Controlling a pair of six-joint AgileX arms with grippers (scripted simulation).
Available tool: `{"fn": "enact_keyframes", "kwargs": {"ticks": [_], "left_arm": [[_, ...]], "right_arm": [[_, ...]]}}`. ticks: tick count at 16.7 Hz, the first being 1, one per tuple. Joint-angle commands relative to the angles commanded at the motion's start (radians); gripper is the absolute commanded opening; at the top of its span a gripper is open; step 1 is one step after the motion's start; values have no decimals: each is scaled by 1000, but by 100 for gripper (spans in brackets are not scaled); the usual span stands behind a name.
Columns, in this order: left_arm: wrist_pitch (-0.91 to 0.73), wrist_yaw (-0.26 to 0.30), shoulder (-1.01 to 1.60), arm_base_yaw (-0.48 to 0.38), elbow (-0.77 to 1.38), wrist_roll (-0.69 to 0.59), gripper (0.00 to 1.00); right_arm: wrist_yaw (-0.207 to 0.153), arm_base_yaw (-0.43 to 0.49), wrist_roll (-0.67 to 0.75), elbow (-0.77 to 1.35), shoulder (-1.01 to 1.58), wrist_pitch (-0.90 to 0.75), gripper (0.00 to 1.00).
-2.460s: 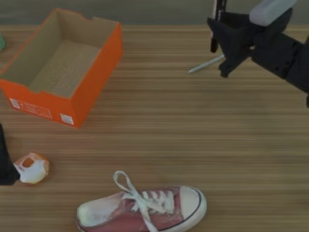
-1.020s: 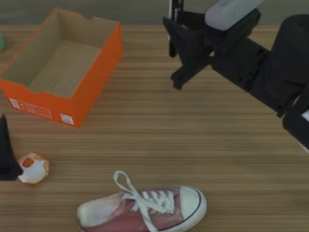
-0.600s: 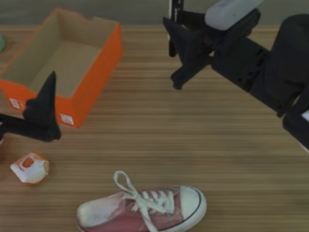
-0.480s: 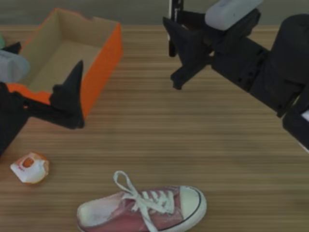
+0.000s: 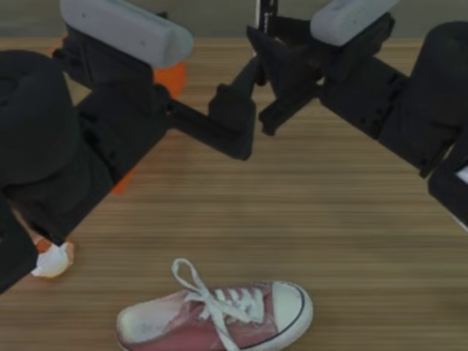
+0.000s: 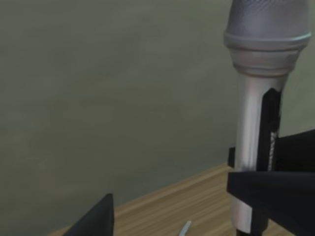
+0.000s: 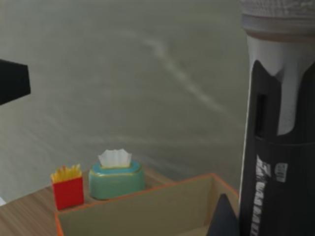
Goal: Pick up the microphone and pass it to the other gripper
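The microphone stands upright above the table's far edge, with my right gripper shut on its black handle. In the left wrist view its silver mesh head is on top and the right gripper's black fingers clamp it lower down. The right wrist view shows the handle close up. My left gripper is open just to the left of the microphone, not touching it; one of its fingertips shows in the left wrist view.
A red sneaker lies at the near edge. The left arm covers most of the orange box and part of a small white and orange object. Left of the box stand a green tissue box and red fries carton. A thin grey stick lies on the table.
The left arm has swung in from the table's left edge, up and rightward, bringing its gripper beside the microphone. The right arm earlier carried the microphone leftward and has held still for the last second.
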Motion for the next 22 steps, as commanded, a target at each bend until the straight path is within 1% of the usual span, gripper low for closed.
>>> {"fn": "enact_keyframes", "kwargs": {"ticks": [7,9,15,17,21,22], "left_arm": [[7,3,19,-1,16,0,100],[26,10,77,5,60,2,100],[115,50,375,40,256,3,100],[129,59,418,48,289,3,100],[131,60,423,50,294,4,100],[131,60,423,50,294,4,92]], "right_arm": [[0,0,0,0,0,0,0],[0,0,0,0,0,0,0],[0,0,0,0,0,0,0],[0,0,0,0,0,0,0],[0,0,0,0,0,0,0],[0,0,0,0,0,0,0]]}}
